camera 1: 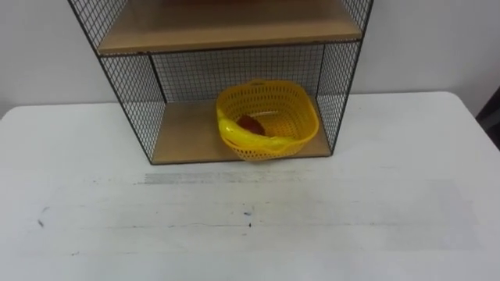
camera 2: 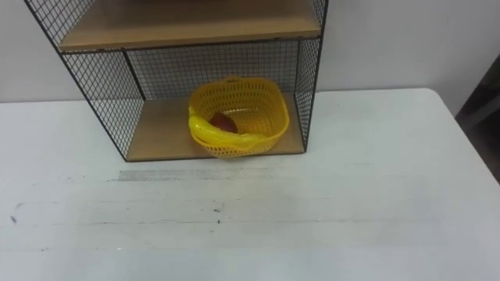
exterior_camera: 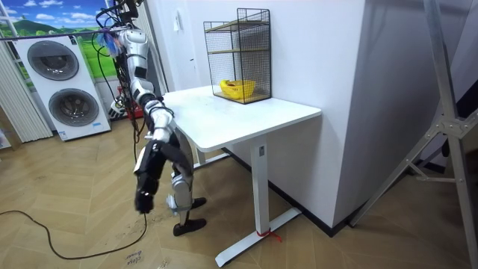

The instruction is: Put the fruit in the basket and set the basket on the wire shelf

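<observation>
Robot stands; R arm hangs straight down, right robot hand [exterior_camera: 142, 200] low beside legs.

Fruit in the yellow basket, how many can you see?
2. A banana lies along the front wall of the basket, and a red fruit sits behind it, near the middle. The basket stands on the bottom board of the wire shelf. More could hide underneath.

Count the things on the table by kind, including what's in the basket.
wire shelf: 1
yellow basket: 1
banana: 1
dark red fruit: 1
Total: 4
</observation>
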Motion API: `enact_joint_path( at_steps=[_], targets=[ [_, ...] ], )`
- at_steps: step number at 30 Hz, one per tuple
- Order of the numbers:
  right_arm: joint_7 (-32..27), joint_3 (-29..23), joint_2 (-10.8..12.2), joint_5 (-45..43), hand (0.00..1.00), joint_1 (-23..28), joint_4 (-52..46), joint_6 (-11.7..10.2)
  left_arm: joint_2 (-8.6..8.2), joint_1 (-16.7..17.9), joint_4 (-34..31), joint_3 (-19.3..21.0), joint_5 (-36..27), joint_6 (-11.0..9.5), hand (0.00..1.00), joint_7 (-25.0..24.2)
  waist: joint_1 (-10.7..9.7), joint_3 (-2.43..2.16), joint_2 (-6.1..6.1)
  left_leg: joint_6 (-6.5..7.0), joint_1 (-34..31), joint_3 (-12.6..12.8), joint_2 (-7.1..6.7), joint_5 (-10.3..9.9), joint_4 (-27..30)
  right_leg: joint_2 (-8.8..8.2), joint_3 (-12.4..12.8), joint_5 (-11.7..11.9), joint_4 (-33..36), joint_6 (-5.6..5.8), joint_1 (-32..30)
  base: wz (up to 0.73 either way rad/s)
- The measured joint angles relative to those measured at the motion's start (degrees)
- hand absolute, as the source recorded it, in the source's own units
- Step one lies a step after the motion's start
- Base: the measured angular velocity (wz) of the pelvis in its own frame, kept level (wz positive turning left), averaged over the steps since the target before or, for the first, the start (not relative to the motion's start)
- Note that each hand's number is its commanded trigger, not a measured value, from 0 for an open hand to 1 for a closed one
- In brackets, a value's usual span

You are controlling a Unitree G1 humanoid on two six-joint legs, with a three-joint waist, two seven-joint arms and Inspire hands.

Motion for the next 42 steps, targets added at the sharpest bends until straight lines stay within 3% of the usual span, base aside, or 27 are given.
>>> enact_joint_path(
  at_steps=[5, 8, 10, 12, 15, 20, 24, 29, 30, 35, 39, 42],
  targets=[
    [2.32, 1.35, 0.01, -0.23, 0.00, -1.40, 10.43, -0.95, -0.32, -0.71, 4.60, -1.19, 5.59, -1.62, 0.00, -1.21, -0.19, -0.02, -1.20, 0.16, 0.20, 0.13, -0.03, -0.37, 0.31, -0.18, -0.28, -0.33, 0.57, 0.08, 0.21, -0.01],
    [4.15, 6.67, 1.46, -1.70, 0.00, -1.69, 13.25, -2.88, -2.15, -1.76, 5.39, -7.64, 9.77, -2.96, 0.00, -3.33, -0.58, 0.12, -1.49, 0.18, 0.37, 0.27, -0.01, -0.38, 0.31, -0.24, -0.52, -0.25, 0.16, 0.20, 0.87, 0.04],
    [5.38, 9.89, 3.01, -2.20, 0.00, -2.24, 14.11, -2.86, -3.85, -2.44, 5.75, -11.88, 12.13, -2.98, 0.00, -4.70, -0.71, 0.07, -1.55, 0.19, 0.63, 1.39, 0.34, -0.39, 0.29, -0.26, -0.12, -0.17, 0.20, 0.35, 1.12, 0.02],
    [7.11, 14.18, 6.24, -5.42, 0.00, -3.05, 16.16, -2.77, -5.66, -3.94, 8.03, -17.75, 17.39, -2.95, 0.00, -7.26, -1.08, 0.04, -1.71, 0.19, 0.75, 3.35, 1.08, -0.39, 0.22, -0.25, 0.06, -0.15, 0.20, 0.42, 1.28, 0.02],
    [9.32, 19.32, 9.53, -7.56, 0.00, -3.83, 16.72, -1.53, -8.22, -4.76, 9.38, -22.50, 23.38, -1.69, 0.00, -10.14, -1.30, 0.11, -1.80, 0.18, 1.64, 3.95, 1.02, -0.38, -0.66, -0.32, 0.68, -0.01, 0.22, 0.54, 1.45, -0.14],
    [13.61, 25.85, 9.80, -11.23, 0.00, -4.76, 20.97, -0.19, -9.57, -5.48, 10.19, -28.18, 27.81, -0.28, 0.00, -12.66, -1.39, 0.21, -1.92, 0.17, 3.25, 4.18, 0.94, -0.38, -1.15, -0.44, 0.97, -0.01, 0.21, 0.56, 2.59, -0.07],
    [19.54, 30.31, 10.71, -17.95, 0.00, -6.01, 24.59, 2.88, -11.37, -5.48, 10.60, -32.73, 35.60, 1.92, 0.00, -15.09, -1.76, 0.15, -2.18, 0.08, 3.67, 6.61, 1.74, -0.31, -1.10, -0.76, 0.80, 0.02, 0.20, 0.60, 2.54, -0.04],
    [25.86, 37.36, 12.25, -24.59, 0.00, -8.17, 26.36, 4.99, -12.45, -6.52, 10.65, -39.35, 48.68, 4.59, 0.00, -16.72, -1.23, 0.30, -2.44, -0.16, 4.69, 6.54, 1.52, -0.15, -2.12, -0.75, 1.06, 0.63, -0.76, 0.86, 3.27, -0.09],
    [27.72, 39.12, 12.24, -26.44, 0.00, -8.89, 27.04, 5.12, -12.45, -7.04, 10.40, -40.83, 51.33, 5.05, 0.00, -17.12, -1.29, 0.49, -2.43, -0.27, 5.08, 6.46, 1.52, -0.07, -2.08, -0.70, 1.05, 0.80, -0.92, 0.85, 3.73, -0.08],
    [32.36, 45.21, 12.64, -32.40, 0.00, -10.05, 26.94, 5.25, -12.30, -9.02, 9.07, -48.54, 61.84, 6.02, 0.00, -17.28, -1.66, 0.48, -2.47, -0.54, 5.38, 6.22, 1.52, 0.11, -2.08, -0.84, 0.47, 0.81, -0.82, 0.83, 3.91, -0.02],
    [34.60, 50.24, 13.52, -35.00, 0.00, -10.64, 26.79, 5.55, -12.56, -10.43, 9.09, -54.76, 66.24, 6.88, 0.00, -17.37, -1.57, 0.77, -2.86, -1.01, 5.17, 6.22, 1.59, 0.45, -2.31, -0.66, 0.58, 0.88, -0.90, 0.74, 3.53, 0.00],
    [35.92, 52.36, 13.83, -35.22, 0.00, -11.23, 26.30, 5.71, -12.63, -10.49, 9.09, -57.00, 67.87, 6.92, 0.00, -18.15, -1.36, 0.77, -2.86, -1.01, 5.02, 6.18, 1.62, 0.46, -2.35, -0.56, 0.52, 0.94, -1.09, 0.65, 3.26, -0.09]
  ],
)
